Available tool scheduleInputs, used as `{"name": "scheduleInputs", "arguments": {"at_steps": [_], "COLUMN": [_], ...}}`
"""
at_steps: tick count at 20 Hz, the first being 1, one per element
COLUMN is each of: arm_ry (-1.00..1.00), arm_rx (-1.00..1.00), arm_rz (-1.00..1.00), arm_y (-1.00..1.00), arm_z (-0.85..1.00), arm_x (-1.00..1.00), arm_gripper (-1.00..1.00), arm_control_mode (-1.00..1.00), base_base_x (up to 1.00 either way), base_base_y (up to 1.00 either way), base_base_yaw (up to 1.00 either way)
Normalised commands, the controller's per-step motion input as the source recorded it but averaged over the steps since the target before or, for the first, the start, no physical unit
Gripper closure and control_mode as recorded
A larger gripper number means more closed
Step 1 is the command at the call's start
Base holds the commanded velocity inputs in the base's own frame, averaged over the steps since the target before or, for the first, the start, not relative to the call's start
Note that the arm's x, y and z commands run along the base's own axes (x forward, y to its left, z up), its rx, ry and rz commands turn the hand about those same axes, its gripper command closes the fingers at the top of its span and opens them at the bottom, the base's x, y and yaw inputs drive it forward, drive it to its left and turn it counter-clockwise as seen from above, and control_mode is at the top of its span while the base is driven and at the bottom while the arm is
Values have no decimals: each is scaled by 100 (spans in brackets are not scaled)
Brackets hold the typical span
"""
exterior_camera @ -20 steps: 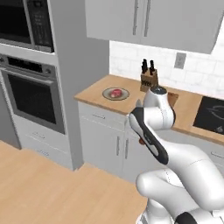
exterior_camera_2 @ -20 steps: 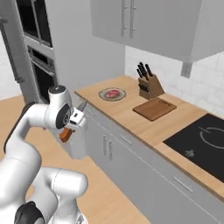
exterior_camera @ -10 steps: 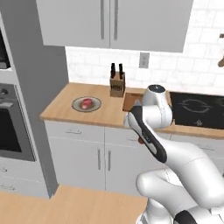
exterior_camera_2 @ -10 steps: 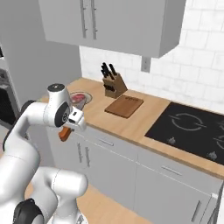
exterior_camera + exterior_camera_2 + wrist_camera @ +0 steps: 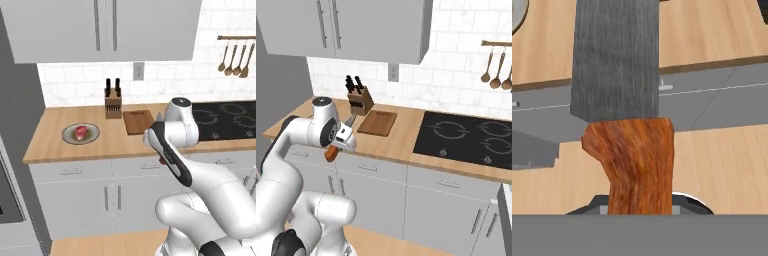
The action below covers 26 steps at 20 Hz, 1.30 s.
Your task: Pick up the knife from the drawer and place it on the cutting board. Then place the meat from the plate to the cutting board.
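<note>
My gripper is shut on the knife, held in front of the counter's front edge. Its orange-red handle points down and its grey blade points up toward the counter. In the hand view the knife stands close up, blade uppermost. The reddish-brown cutting board lies bare on the counter beyond the gripper, beside the knife block. To the left, the grey plate holds the red meat. Drawer fronts are in view below the counter's edge.
A wooden knife block with black-handled knives stands at the wall by the board. A black hob fills the counter's right side. Wooden spoons hang on the wall above it. Grey cabinet fronts run below the counter.
The whole picture has shifted: the base has moved, so the counter with plate and board now lies straight ahead and the oven has nearly left the view. The knife stays in the shut gripper.
</note>
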Motion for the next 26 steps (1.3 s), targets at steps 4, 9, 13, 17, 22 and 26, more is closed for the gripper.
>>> {"name": "scheduleInputs", "arguments": {"at_steps": [4, 9, 13, 17, 22, 26], "arm_ry": [0, 0, 0, 0, 0, 0], "arm_rx": [0, 0, 0, 0, 0, 0], "arm_rz": [0, 0, 0, 0, 0, 0], "arm_y": [0, 0, 0, 0, 0, 0], "arm_z": [0, 0, 0, 0, 0, 0], "arm_x": [0, 0, 0, 0, 0, 0], "arm_gripper": [100, 100, 100, 100, 100, 100], "arm_control_mode": [100, 100, 100, 100, 100, 100], "base_base_x": [54, 56, 47, 46, 35, 34], "base_base_y": [46, 44, 16, 13, 43, 8], "base_base_yaw": [-30, -25, -17, -13, -6, 3]}}
